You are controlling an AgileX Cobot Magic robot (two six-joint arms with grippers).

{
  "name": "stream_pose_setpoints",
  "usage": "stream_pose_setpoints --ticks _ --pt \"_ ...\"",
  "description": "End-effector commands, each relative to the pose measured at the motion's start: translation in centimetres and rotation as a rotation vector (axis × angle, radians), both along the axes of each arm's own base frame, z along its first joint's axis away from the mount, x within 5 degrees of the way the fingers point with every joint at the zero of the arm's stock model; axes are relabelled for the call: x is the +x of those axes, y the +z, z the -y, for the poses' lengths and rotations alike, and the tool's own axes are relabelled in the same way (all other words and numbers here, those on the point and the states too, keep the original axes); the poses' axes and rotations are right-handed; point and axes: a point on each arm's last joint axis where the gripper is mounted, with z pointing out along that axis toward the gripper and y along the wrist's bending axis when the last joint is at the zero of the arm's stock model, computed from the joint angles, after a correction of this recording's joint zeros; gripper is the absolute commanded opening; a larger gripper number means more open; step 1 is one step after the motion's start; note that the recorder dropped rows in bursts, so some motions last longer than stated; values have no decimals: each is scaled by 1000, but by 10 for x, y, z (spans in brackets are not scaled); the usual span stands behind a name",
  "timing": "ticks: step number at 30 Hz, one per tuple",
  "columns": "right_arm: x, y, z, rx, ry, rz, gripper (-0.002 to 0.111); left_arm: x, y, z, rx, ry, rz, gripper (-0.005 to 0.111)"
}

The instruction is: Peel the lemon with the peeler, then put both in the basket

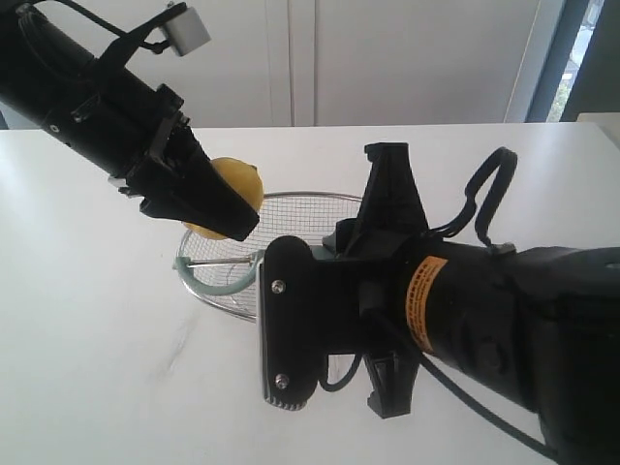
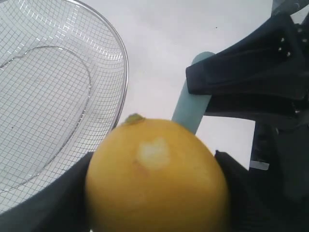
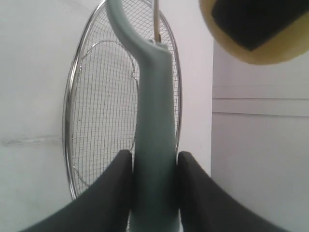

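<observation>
My left gripper [image 1: 229,207] is shut on the lemon [image 1: 243,180], holding it in the air above the far left rim of the basket [image 1: 312,200]. In the left wrist view the lemon [image 2: 157,183] fills the gap between the black fingers [image 2: 67,200] and shows a small pale scraped patch. My right gripper [image 3: 154,191] is shut on the handle of the pale teal peeler [image 3: 153,140]. The peeler's curved head [image 1: 217,287] reaches over the basket's near left rim, below the lemon and apart from it. The wire basket [image 2: 53,96] has nothing lying in it.
The basket [image 3: 96,121] stands on a white table [image 1: 87,320] with a white wall behind. The right arm's bulky black body [image 1: 465,320] and its cables fill the near right of the exterior view. The right gripper [image 2: 251,82] is close beside the lemon.
</observation>
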Motion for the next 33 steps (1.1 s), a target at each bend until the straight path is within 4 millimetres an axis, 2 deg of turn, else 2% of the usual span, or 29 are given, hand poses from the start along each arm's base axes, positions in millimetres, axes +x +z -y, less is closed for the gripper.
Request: stream_pose_setpoints --ticks 1,21,33 --pt "-1 8 1 23 -42 77 0 -2 5 0 -35 -5 -23 0" --pt "-8 10 -1 4 -49 113 0 -2 5 0 -36 -4 -21 0" --pt "-14 24 4 74 -41 129 0 -2 5 0 -36 -4 -21 0"
